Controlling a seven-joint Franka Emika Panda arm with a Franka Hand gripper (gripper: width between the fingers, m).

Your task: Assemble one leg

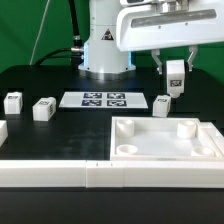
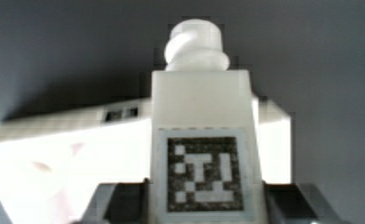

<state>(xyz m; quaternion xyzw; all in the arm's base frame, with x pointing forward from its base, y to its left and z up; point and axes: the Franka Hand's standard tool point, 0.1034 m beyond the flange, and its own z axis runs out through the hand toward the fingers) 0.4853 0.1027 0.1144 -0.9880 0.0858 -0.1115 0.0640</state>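
Observation:
My gripper (image 1: 175,82) is shut on a leg (image 1: 175,76), a small white post with a black-and-white tag, and holds it in the air above the table at the exterior view's right. In the wrist view the held leg (image 2: 204,130) fills the middle, tag facing the camera, its threaded tip (image 2: 197,45) pointing away, with a dark finger (image 2: 129,200) on each side. The large flat white square piece (image 1: 165,140) with raised rim and round corner holes lies below and in front of the gripper. Three more legs lie on the table: one (image 1: 163,104) near the gripper, two (image 1: 44,109) (image 1: 12,102) at the left.
The marker board (image 1: 104,99) lies flat in the middle of the table in front of the robot base (image 1: 104,50). A long white rail (image 1: 60,172) runs along the front edge. A white part's edge (image 1: 3,130) shows at the far left.

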